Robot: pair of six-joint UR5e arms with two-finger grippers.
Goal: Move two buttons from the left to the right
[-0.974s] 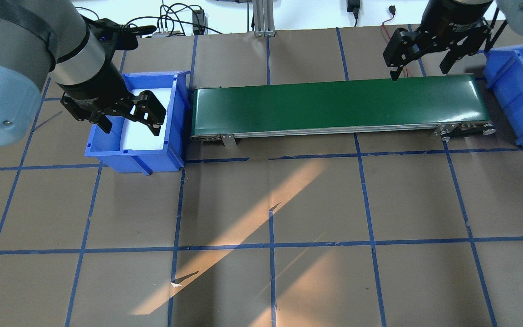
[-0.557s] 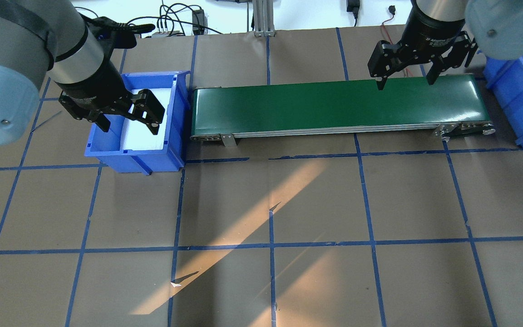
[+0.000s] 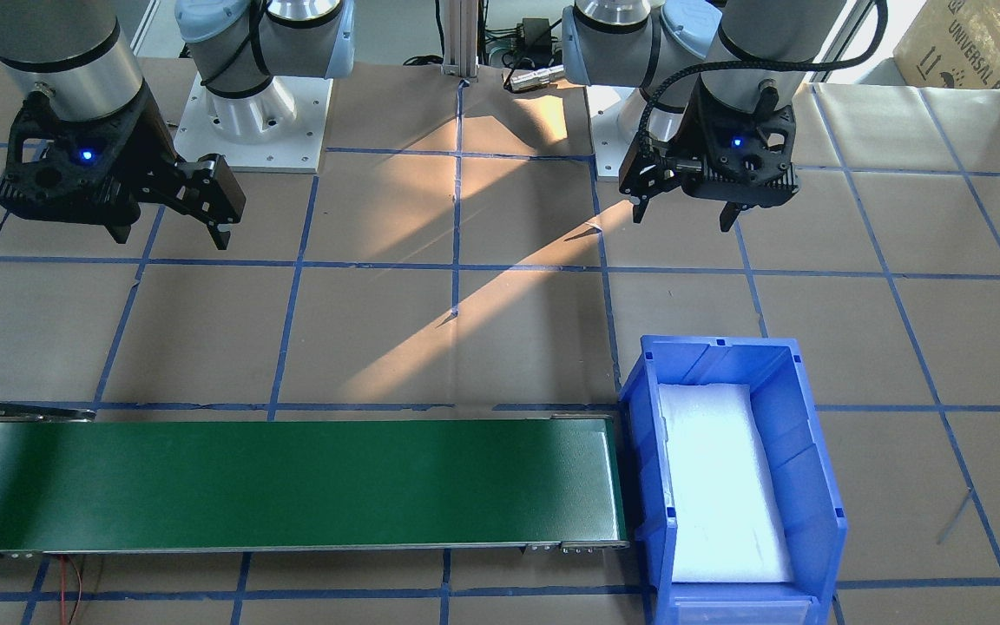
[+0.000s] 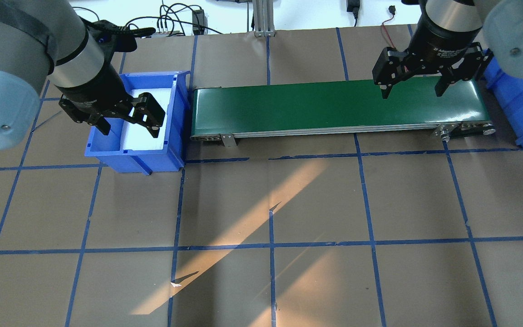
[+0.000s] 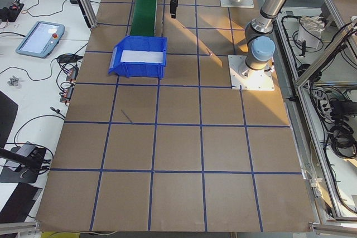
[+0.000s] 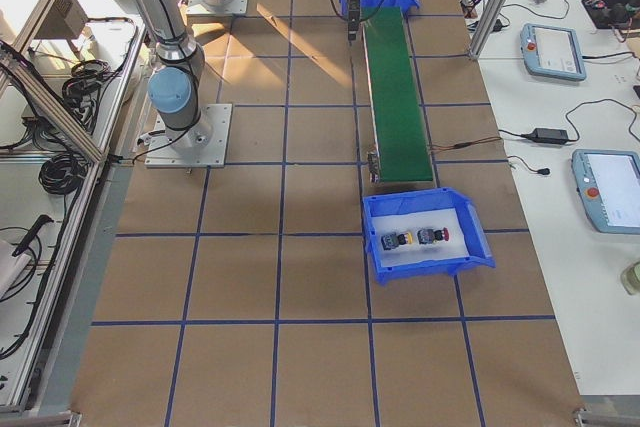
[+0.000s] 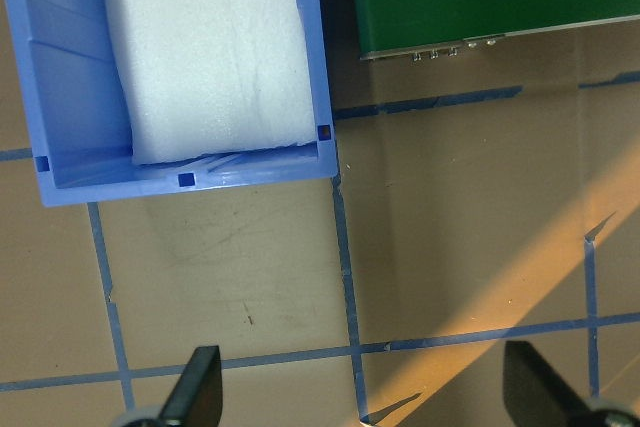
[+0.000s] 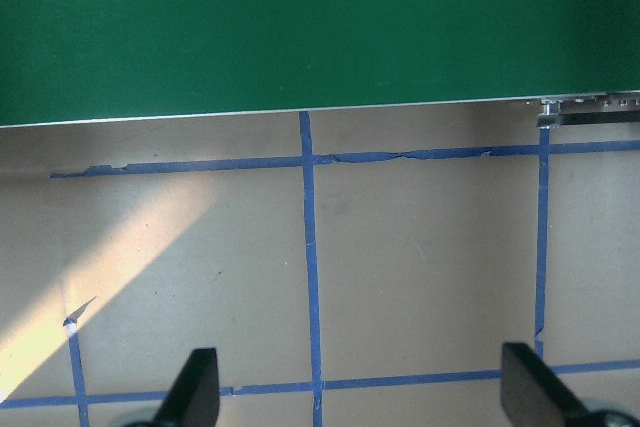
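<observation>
Blue plastic of the right bin [image 4: 515, 113] is partly hiding behind my right arm [image 4: 511, 27] overhead. Only the right-side camera is showing the yellow button [image 6: 397, 240] and red button [image 6: 432, 236], tiny, lying side by side inside it. Overhead, my left gripper [image 4: 130, 129] is seeming to hang over the left bin [image 4: 134, 154], and my right gripper [image 4: 411, 93] over the green belt [image 4: 288, 104]. Both wrist cameras are showing table and green belt beneath. Both are gaping wide, holding nothing.
</observation>
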